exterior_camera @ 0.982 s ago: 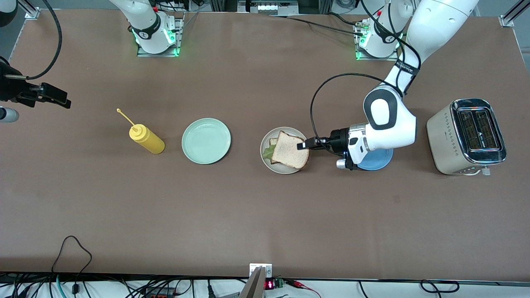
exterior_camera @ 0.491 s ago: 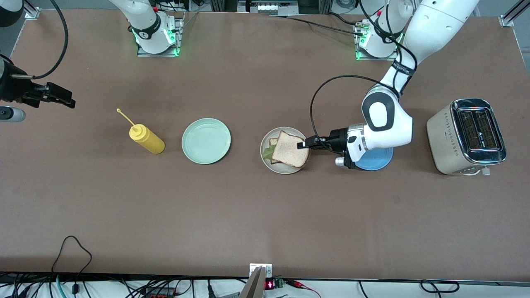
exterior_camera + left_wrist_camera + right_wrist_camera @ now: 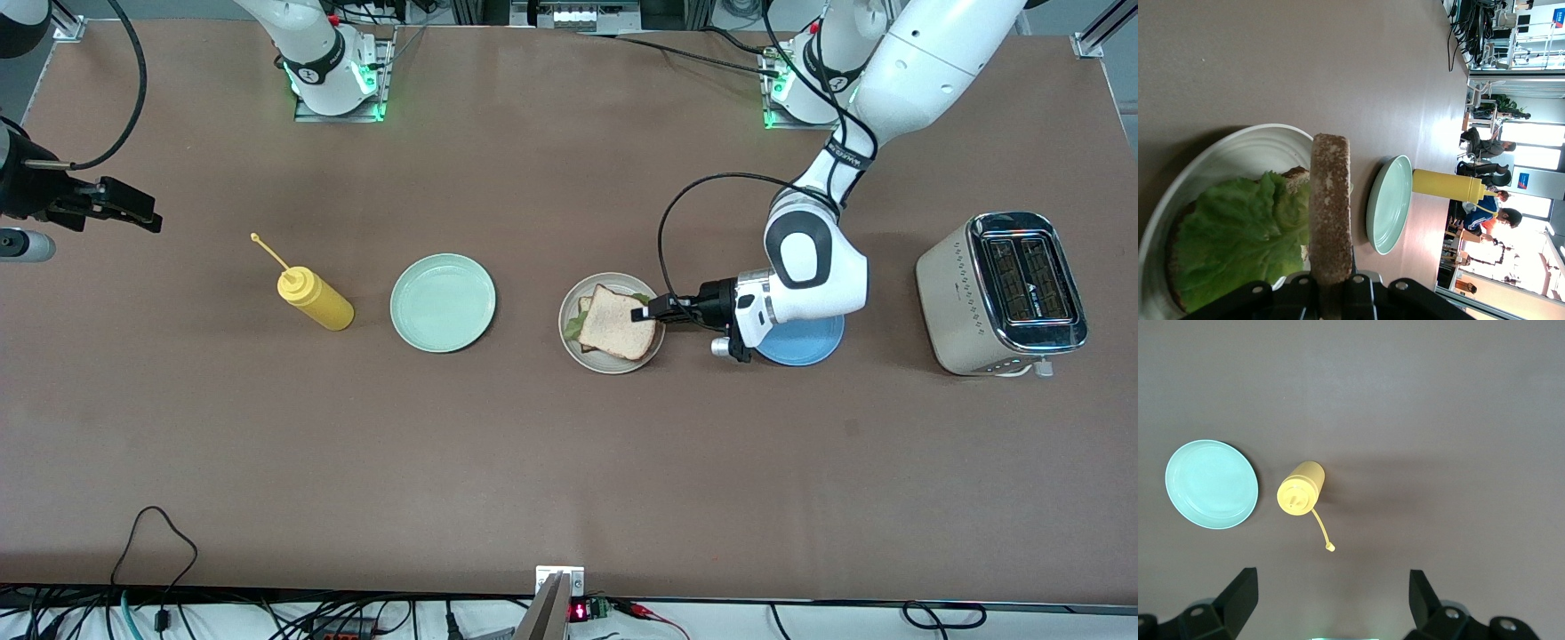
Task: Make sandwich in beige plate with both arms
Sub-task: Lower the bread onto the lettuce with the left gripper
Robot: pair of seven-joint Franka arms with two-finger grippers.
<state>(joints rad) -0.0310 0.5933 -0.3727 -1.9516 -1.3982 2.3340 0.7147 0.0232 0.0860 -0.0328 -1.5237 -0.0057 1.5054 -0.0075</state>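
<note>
Pinching the top bread slice (image 3: 620, 322) in its jaws, the left gripper (image 3: 642, 314) lowers it over lettuce (image 3: 1245, 240) and bottom slice on the beige plate (image 3: 578, 351) mid-bench, release remaining, while the right gripper (image 3: 124, 206) waits spread over the bench's right-arm end.

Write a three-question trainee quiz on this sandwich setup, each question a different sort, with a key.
1. True or false: the left claw is shut on the top bread slice.
2. Multiple choice: the lettuce lies on A) the green plate B) the beige plate C) the blue plate.
3. Fill in: the yellow bottle lies between the green plate and the right arm's ____ of the table.

Key: 1 true; 2 B; 3 end.
</note>
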